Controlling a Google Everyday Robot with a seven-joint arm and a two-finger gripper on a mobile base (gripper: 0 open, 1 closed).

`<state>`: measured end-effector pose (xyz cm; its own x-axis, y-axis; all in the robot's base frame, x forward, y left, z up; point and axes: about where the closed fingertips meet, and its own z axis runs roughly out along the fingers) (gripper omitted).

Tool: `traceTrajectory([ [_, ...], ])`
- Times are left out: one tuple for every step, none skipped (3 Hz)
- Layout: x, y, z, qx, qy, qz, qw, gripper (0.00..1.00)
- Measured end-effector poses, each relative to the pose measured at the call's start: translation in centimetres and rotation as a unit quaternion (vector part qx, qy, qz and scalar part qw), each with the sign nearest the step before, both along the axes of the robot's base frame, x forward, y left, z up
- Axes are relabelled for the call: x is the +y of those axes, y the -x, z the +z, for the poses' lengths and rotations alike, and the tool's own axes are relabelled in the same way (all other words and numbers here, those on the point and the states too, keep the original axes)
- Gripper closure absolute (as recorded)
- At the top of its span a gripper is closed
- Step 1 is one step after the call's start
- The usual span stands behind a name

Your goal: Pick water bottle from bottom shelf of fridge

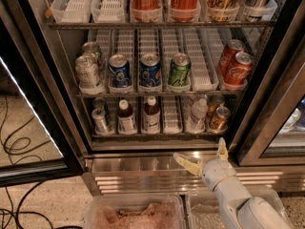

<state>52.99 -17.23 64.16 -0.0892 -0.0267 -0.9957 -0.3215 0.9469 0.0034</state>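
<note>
- The cream two-finger gripper (205,157) hangs low before the black-framed drinks fridge (138,170), fingers apart, empty.
- The small clear plastic water bottle (198,114) stands upright on the white-trayed wire bottom shelf (170,129), just beside a gold can (219,119).
- Probably light, smooth and squashy; grip mid-body, gently.

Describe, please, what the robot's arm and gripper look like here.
The two-finger gripper, low before the fridge's shiny stainless steel base, has two pale yellow, flat, tapering fingers on a white rounded wrist. The arm behind is a smooth, bulky pale grey-white shell. No cables or markings show.
</note>
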Motion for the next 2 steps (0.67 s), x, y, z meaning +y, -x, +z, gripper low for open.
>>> traceTrajectory([
  [0.5, -1.2, -0.4, -0.01, -0.004, -0.005, 0.9999, 0.0],
  [0.9, -2.8, -0.8, -0.018, -0.007, -0.004, 0.9998, 0.0],
])
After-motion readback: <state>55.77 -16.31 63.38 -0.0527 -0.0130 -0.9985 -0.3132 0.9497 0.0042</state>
